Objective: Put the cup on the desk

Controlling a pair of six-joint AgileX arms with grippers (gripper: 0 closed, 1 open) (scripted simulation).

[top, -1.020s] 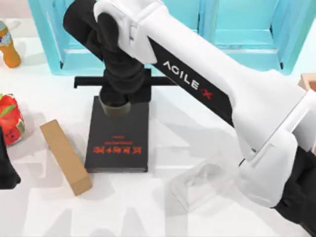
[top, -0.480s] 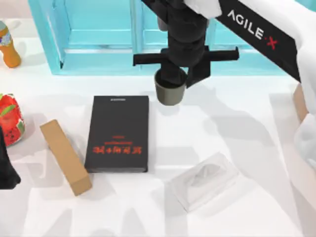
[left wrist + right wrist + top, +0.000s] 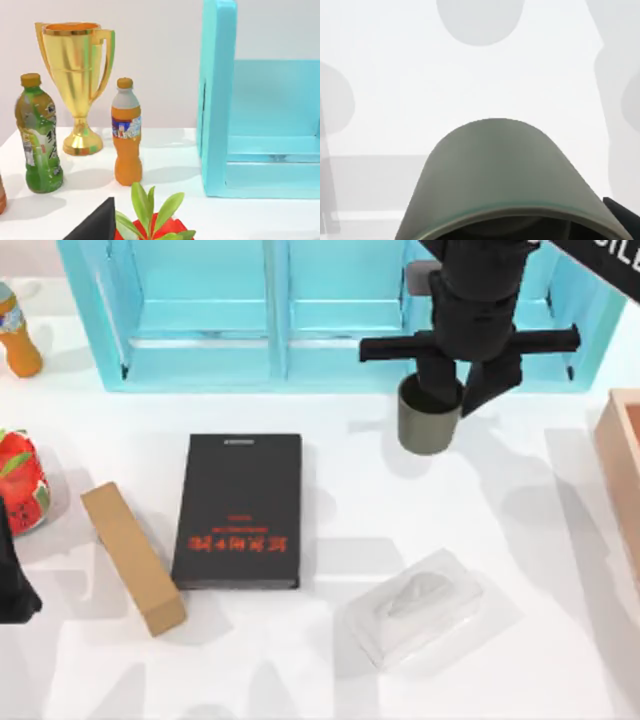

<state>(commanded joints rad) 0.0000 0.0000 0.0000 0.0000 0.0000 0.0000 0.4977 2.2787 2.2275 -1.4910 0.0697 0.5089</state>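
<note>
At cup: cup (image 3: 429, 422) hangs upright, long axis vertical, at 1 o'clock of the top view, clear of the black book (image 3: 238, 510) at its 8 o'clock.
Grip: my right gripper (image 3: 452, 390) pinches its rim from above, cup straight below my fingers.
Below: bare desk (image 3: 330, 680), judged free for a straight-down set.
Right arm pose: reaching in from 1 o'clock, wrist pointing down.
Left gripper: parked at 9 o'clock edge (image 3: 12, 585), finger state cannot tell.
</note>
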